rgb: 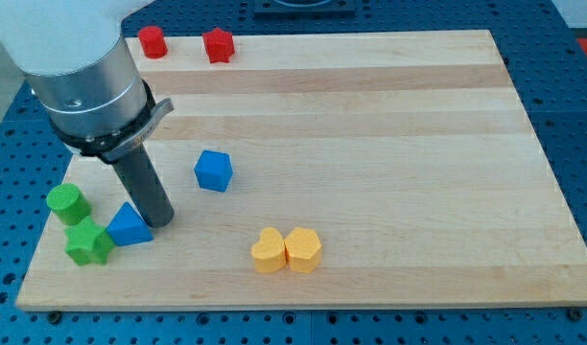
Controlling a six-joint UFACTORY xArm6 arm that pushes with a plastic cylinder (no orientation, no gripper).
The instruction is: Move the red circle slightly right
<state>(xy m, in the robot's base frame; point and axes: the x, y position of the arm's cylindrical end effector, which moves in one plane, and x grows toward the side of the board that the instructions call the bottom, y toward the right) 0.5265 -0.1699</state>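
The red circle (pixel 153 41) is a short red cylinder at the view's top left of the wooden board (pixel 370 115). A red star (pixel 218 45) sits just to its right. My tip (pixel 161 222) is far below them, near the view's bottom left, touching or almost touching the right side of a blue triangle (pixel 129 226). The rod rises from the tip up into the grey arm body (pixel 87 81).
A green cylinder (pixel 66 203) and a green star (pixel 87 242) lie left of the blue triangle. A blue cube (pixel 213 171) sits right of the rod. Two yellow blocks (pixel 268 251) (pixel 303 249) touch each other near the bottom middle.
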